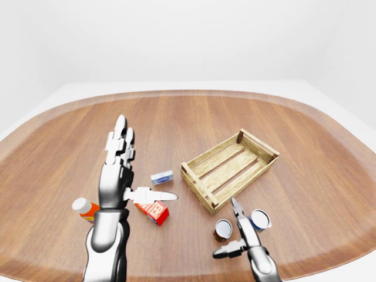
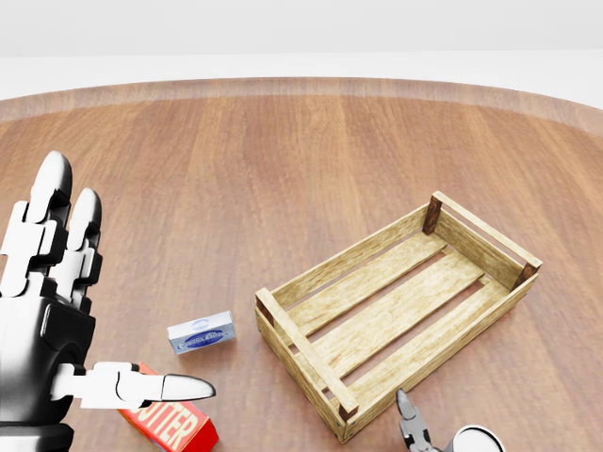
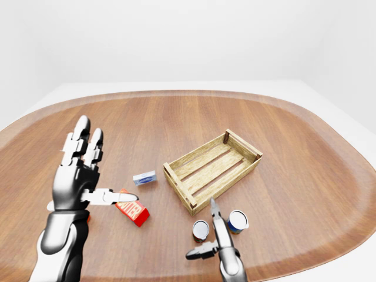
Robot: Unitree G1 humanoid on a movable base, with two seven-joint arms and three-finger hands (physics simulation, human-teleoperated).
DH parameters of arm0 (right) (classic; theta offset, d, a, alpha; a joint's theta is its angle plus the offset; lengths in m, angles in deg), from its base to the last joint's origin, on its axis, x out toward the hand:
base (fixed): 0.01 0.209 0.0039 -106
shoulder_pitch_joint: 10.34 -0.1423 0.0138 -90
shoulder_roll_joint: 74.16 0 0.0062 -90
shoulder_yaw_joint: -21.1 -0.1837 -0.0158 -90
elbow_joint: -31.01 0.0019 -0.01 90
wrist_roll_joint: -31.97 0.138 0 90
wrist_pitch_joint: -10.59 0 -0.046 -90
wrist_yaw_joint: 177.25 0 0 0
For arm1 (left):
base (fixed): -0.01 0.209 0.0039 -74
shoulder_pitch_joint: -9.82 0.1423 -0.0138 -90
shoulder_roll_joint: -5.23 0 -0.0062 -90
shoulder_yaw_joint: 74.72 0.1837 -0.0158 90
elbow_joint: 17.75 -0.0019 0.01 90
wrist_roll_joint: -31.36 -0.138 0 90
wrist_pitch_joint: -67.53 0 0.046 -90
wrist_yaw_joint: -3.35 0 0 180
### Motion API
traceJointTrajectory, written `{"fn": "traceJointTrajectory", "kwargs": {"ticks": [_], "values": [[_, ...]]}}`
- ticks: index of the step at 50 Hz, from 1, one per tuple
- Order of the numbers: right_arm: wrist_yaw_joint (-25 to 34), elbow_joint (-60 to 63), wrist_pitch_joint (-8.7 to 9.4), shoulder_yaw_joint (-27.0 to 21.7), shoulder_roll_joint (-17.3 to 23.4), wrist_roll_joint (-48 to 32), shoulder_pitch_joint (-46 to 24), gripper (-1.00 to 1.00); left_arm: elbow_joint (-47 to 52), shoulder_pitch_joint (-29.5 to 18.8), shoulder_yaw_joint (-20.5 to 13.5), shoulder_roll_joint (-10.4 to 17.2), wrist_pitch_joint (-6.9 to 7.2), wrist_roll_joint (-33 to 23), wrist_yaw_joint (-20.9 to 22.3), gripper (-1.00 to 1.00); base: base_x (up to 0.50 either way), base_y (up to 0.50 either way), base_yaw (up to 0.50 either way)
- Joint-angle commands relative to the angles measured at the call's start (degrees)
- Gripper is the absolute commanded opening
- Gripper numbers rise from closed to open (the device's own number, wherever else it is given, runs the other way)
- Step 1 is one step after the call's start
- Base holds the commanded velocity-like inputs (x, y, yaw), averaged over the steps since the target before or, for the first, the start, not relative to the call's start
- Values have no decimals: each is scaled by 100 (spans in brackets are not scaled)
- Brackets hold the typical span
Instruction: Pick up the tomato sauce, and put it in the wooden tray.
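I'm at the reach step: my right robot hand (image 1: 238, 235) hangs low over the round brown wooden tabletop (image 1: 194, 117), fingers spread and empty, between two small cans, the red-labelled tomato sauce can (image 1: 222, 230) on its left and a blue-labelled can (image 1: 260, 220) on its right in the left-eye view, both just below the slatted pale wooden tray (image 1: 229, 168). My left robot hand (image 1: 120, 170) is raised, fingers splayed, holding nothing, above the red butter box (image 1: 154, 211). Next, I judge, I shift toward the red can, close round it, and avoid knocking its blue neighbour.
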Motion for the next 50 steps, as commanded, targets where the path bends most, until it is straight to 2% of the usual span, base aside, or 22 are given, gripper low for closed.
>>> {"fn": "traceJointTrajectory", "kwargs": {"ticks": [1, 21, 22, 23, 24, 50], "values": [[-50, -171, 0, 28, -42, -74, -140, 100, -9, -6, -23, 3, 0, 11, 1, 100, 0, 0, 0], [-104, -288, 0, 98, -60, -113, -233, 100, -107, -54, -83, 13, 0, 33, 12, 100, 0, 0, 0], [-101, -293, 0, 102, -59, -112, -236, -2, -79, -59, -86, 14, 0, 37, 11, 100, 0, 0, 0], [-101, -294, 0, 102, -59, -111, -236, -2, -77, -59, -87, 14, 0, 37, 11, 100, 0, 0, 0], [-99, -293, 0, 111, -59, -114, -229, -100, -86, -53, -90, 14, 0, 39, 14, 100, 0, 0, 0], [-5, 175, 0, 191, -48, -26, 1, -100, -17, -15, -69, 4, 0, 30, 10, 100, 0, 0, 0]]}}
